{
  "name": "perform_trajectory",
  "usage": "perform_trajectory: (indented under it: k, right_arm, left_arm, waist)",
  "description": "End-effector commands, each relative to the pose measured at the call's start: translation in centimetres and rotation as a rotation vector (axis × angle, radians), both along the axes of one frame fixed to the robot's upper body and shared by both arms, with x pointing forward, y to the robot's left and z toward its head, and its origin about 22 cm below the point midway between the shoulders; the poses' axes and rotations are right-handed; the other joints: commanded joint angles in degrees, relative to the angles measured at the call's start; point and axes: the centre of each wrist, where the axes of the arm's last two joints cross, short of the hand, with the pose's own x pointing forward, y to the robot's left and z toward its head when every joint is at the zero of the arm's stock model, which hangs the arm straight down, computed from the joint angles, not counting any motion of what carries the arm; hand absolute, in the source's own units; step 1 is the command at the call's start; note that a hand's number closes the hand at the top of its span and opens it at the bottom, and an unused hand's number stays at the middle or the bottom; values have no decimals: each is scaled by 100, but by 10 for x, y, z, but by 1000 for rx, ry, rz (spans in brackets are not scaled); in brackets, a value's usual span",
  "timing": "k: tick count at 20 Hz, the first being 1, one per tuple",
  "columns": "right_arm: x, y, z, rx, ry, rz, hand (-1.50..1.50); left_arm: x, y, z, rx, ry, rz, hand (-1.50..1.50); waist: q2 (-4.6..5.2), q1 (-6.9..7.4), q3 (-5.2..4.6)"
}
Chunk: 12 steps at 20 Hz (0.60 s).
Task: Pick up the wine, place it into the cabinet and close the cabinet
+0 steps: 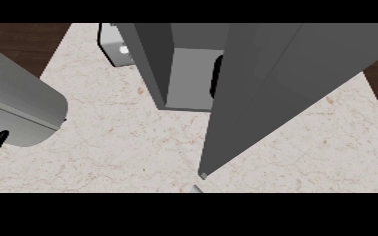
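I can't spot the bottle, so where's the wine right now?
In the head view the wine shows only as a dark sliver inside the open cabinet, at the compartment's right side, just behind the edge of the open cabinet door.

Counter top: pale cream stone look, marbled with fine brownish veins, smooth, matt. Cabinet: plain grey panels, smooth, matt, no grain; open door same grey finish; interior wall lighter grey. Floor beyond counter edge: dark brown wood look. Left forearm: smooth grey shell, soft sheen. Small object left of cabinet: light grey, slightly glossy.
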Motion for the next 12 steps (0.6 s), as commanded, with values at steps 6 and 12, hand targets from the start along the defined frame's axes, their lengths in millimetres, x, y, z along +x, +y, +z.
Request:
perform_trajectory:
  k: [6,12]
  right_arm:
    - [25,55,14,137,-30,-69,150]
    - [87,76,38,114,-38,-220,150]
  left_arm:
    - [-6,37,13,4,-15,-33,-150]
    - [-18,51,6,-4,-3,-31,-150]
  waist:
    - [51,86,4]
    - [92,126,12]
